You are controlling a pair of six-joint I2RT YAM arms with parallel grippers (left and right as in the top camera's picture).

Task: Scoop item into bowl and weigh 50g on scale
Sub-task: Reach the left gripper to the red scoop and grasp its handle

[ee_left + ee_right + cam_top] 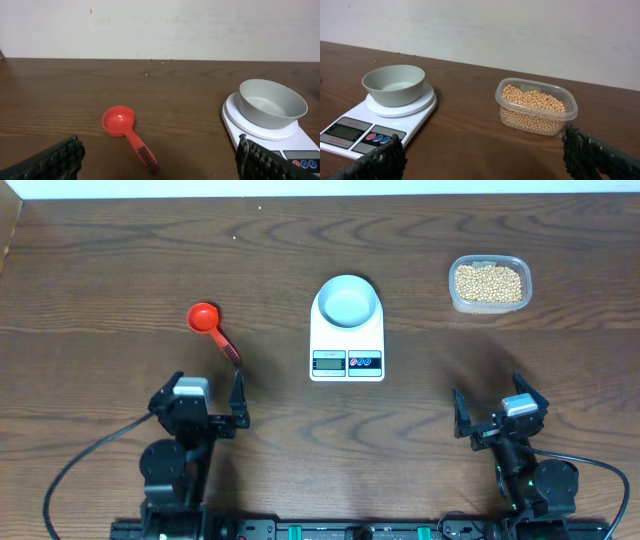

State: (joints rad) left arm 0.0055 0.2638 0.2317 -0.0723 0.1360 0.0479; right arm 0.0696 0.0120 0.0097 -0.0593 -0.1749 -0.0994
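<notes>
One flat white scale (347, 362) sits mid-table, LCD + coloured buttons on the edge facing you; readout too small to read. Right of it, well apart, you get a clear rounded-rect tub (490, 309), open-topped, holding the item (488, 282): small round tan-yellow beans, heaped close to the rim. On the scale's round platter the bowl (348, 304) stands upright, light grey outside, pale bluish-grey inside, inside bare. Left of the scale a red scoop (210, 322) lies flat on the wood, cup to the far side, dark-tipped handle angled back toward your left gripper (208, 380).

Surface: dark brown wood-grain table (120, 260), matte. Plain off-white wall (200, 25) right behind the far edge.

Edges/room: far edge runs along the wall; left edge shows at the overhead's top-left corner. Wide bare wood betw scoop and scale, betw scale and tub, and in front of all three. Both grippers sit near your edge, well apart from every obj. Left gripper: jaws wide apart, holding nothing. Right gripper (490, 395): same, jaws wide apart, holding nothing; its wrist cam has the tub ahead-right, the scale ahead-left.
</notes>
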